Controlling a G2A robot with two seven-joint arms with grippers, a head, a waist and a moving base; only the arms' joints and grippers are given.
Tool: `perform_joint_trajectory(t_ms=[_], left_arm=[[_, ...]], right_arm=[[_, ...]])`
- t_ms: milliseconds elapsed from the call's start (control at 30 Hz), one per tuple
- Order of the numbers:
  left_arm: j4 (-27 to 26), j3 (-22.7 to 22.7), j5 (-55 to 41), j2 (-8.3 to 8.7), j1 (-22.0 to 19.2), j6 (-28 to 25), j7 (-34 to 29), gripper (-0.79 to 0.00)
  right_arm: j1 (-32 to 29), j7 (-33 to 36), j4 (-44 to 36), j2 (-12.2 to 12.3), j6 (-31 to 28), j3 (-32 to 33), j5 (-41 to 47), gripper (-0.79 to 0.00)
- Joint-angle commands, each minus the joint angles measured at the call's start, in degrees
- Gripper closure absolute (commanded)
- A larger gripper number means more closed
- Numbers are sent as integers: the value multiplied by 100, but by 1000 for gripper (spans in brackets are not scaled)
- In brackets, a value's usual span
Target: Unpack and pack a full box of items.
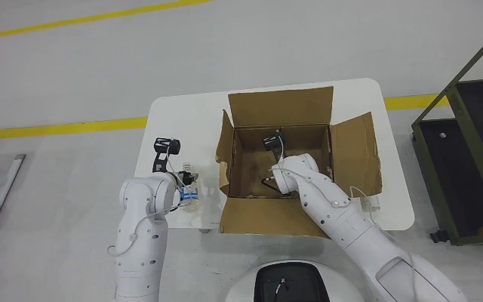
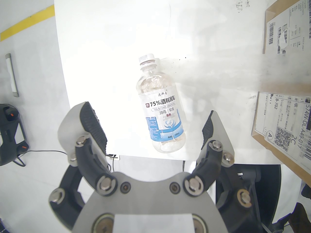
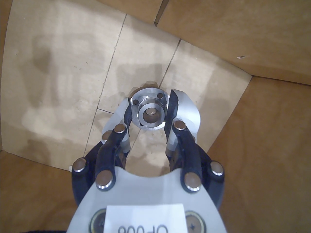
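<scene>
In the top view the right arm (image 1: 324, 200) lies across the near right part of the cardboard box (image 1: 281, 109) and covers the box floor beneath it. In the right wrist view the right pincer (image 3: 150, 100) has its pads on either side of a metal flange (image 3: 147, 96), hiding the rim there. Whether the flange rests on the box floor or hangs above it cannot be told.

On the counter (image 1: 173, 121) the left pincer (image 1: 186, 181) partly covers a clear bottle (image 1: 189, 198), which is too small there to make out its cap. The left wrist view's edge cuts off the box and a black handheld device (image 2: 9, 132) on the floor. At the right a dark green cart (image 1: 453, 162) is cut off by the top view's edge.
</scene>
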Motion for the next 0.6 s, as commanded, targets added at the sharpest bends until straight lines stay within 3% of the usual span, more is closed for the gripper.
perform_joint_trajectory(t_ms=[0, 500, 567], left_arm=[[0, 0, 0, 0, 0, 0, 0, -785], [0, 0, 0, 0, 0, 0, 0, -785], [0, 0, 0, 0, 0, 0, 0, -785]], right_arm=[[-17, 5, -20, 0, -2, 27, -24, -348], [-67, -21, 86, -54, -68, 109, -96, -289], [-51, -31, 130, -65, -95, 121, -76, -243]])
